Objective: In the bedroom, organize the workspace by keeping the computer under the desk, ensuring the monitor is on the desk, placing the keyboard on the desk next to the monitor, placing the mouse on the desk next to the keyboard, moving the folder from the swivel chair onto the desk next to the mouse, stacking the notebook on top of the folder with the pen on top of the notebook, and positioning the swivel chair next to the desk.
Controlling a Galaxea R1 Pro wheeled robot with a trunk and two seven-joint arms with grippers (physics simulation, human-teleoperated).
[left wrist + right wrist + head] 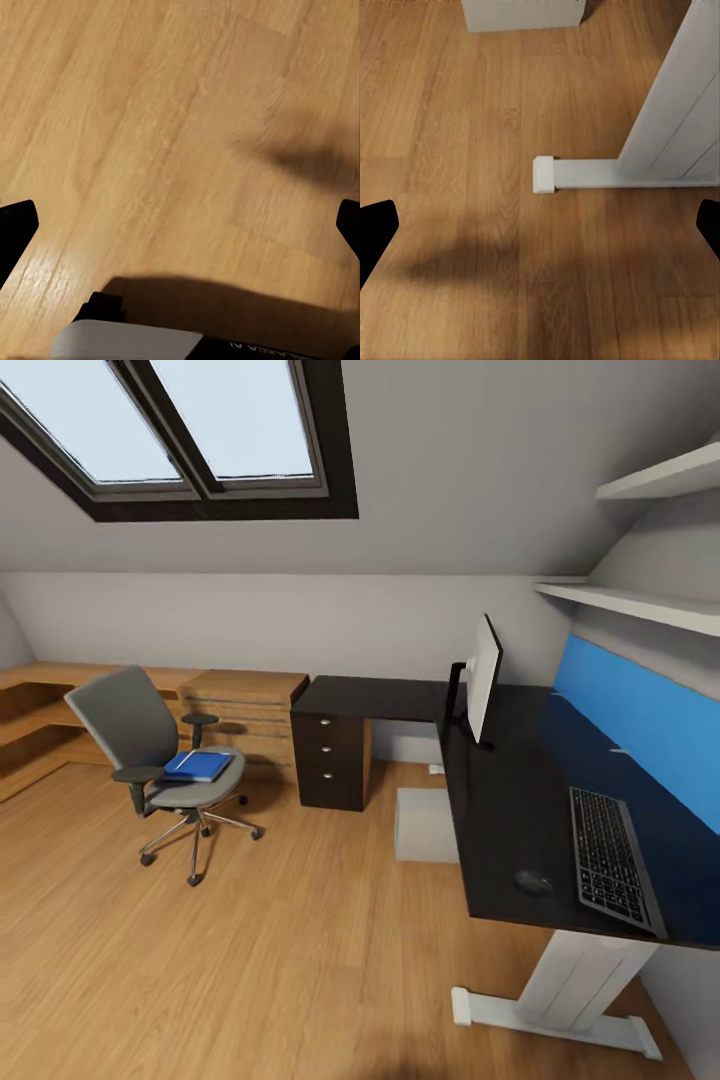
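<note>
While both wrist views look down on light wooden floor (150, 112), the left gripper (180, 225) and right gripper (540, 225) hang spread wide, grasping nothing. On the glossy black L-shaped desk (500, 810), the dark-keyed keyboard (610, 857) lies at 3 o'clock, the small black mouse (533, 881) just beside it. The bright blue folder (198, 764) rests on the grey swivel chair (150, 750) at 9 o'clock. The silver-grey computer tower (425, 825) stands under the desk.
</note>
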